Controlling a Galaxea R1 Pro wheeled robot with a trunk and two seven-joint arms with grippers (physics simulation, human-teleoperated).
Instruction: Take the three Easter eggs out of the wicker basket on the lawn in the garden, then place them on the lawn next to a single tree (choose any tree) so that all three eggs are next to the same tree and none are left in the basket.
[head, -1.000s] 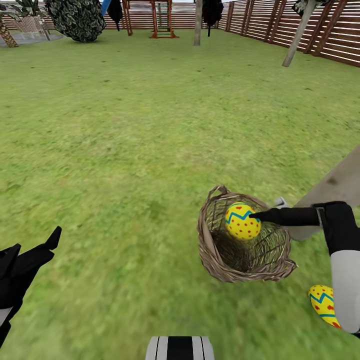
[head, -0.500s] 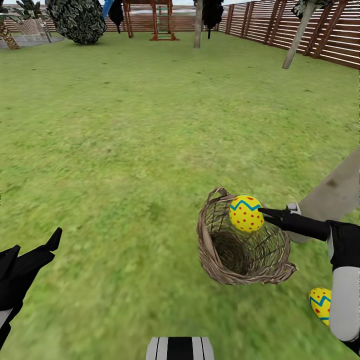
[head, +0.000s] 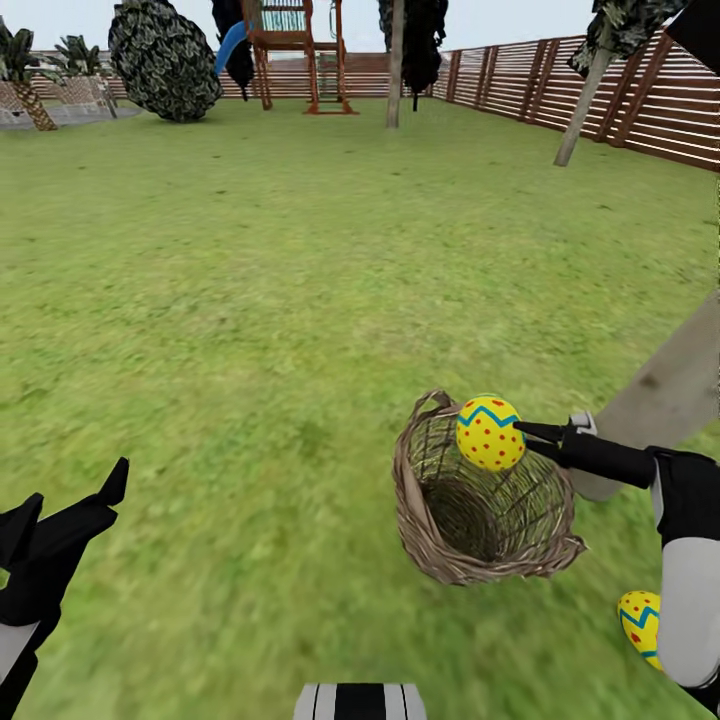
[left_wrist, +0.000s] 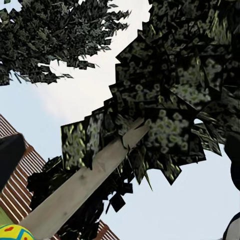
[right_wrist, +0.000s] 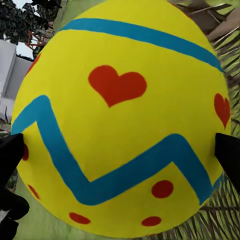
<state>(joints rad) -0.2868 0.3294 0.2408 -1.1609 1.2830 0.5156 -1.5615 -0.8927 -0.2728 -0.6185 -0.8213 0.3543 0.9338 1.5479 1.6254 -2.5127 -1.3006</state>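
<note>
My right gripper (head: 520, 433) is shut on a yellow Easter egg (head: 490, 433) with a blue zigzag band and red marks, held just above the rim of the brown wicker basket (head: 480, 555). The same egg (right_wrist: 120, 117) looms large in the right wrist view, with a dark fingertip (right_wrist: 11, 150) at each side. The basket stands on the lawn (head: 250, 300), and its inside looks bare. Another egg (head: 640, 625) lies on the grass by the pale leaning tree trunk (head: 655, 395), half hidden by my right forearm. My left gripper (head: 75, 500) hovers open low at the left. Part of an egg (left_wrist: 15, 233) and the tree trunk (left_wrist: 85, 187) show in the left wrist view.
A brown slat fence (head: 600, 95) rings the garden. A play frame (head: 295, 55) stands at the back, with a dark bush (head: 165, 60) to its left and further trunks (head: 395, 70) (head: 580, 110) near the fence. Open grass spreads ahead and to the left.
My right gripper still holds the egg at the mouth of the basket. The head view has tilted up, showing more fence and sky. The left arm stays put.
</note>
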